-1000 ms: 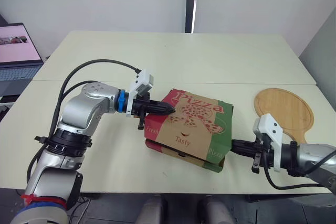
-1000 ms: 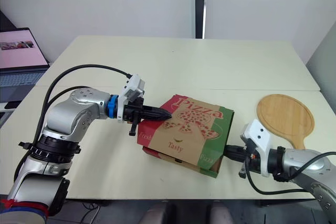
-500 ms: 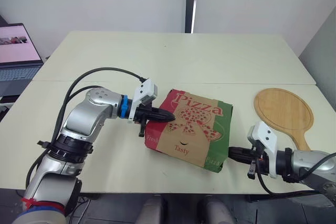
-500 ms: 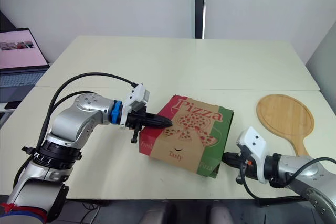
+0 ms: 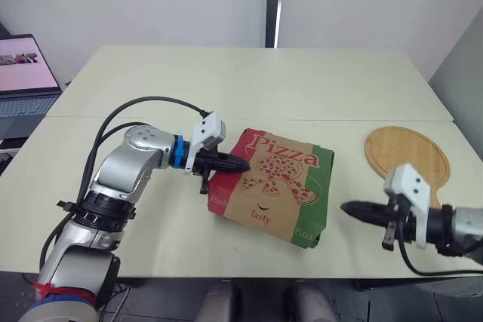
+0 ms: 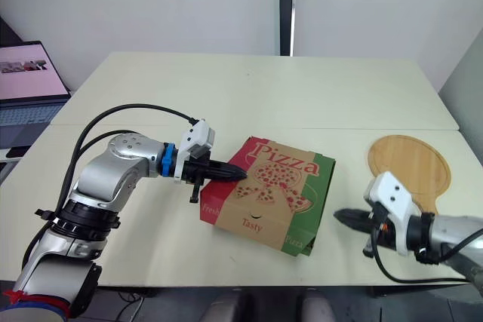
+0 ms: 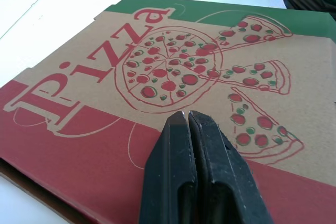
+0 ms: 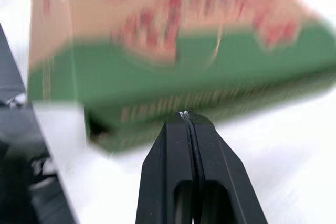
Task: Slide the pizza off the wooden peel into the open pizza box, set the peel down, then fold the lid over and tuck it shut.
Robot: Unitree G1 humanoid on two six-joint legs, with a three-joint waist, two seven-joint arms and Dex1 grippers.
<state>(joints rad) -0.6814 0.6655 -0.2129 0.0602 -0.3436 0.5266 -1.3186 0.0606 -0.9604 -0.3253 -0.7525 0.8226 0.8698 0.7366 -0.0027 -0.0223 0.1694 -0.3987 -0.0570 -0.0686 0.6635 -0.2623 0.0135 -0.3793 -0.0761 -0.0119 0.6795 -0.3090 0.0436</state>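
Note:
The pizza box (image 5: 275, 186) lies near the table's front edge with its printed red, brown and green lid folded down over it. My left gripper (image 5: 243, 163) is shut and its tips rest on the lid's left part, also seen as my left gripper (image 7: 188, 116) over the red band. To the right of the box my right gripper (image 5: 348, 208) is shut with nothing in it, a short gap from the green side. The wooden peel (image 5: 407, 158) lies flat on the table at the right, bare.
A laptop (image 5: 26, 73) stands off the table's far left corner. The cream table (image 5: 256, 81) has free room across its back half. A seam runs across it just behind the box.
My right gripper has drawn back to the right, away from the box's green side. The box lid has settled lower and flatter. My left gripper stays pressed on the lid.

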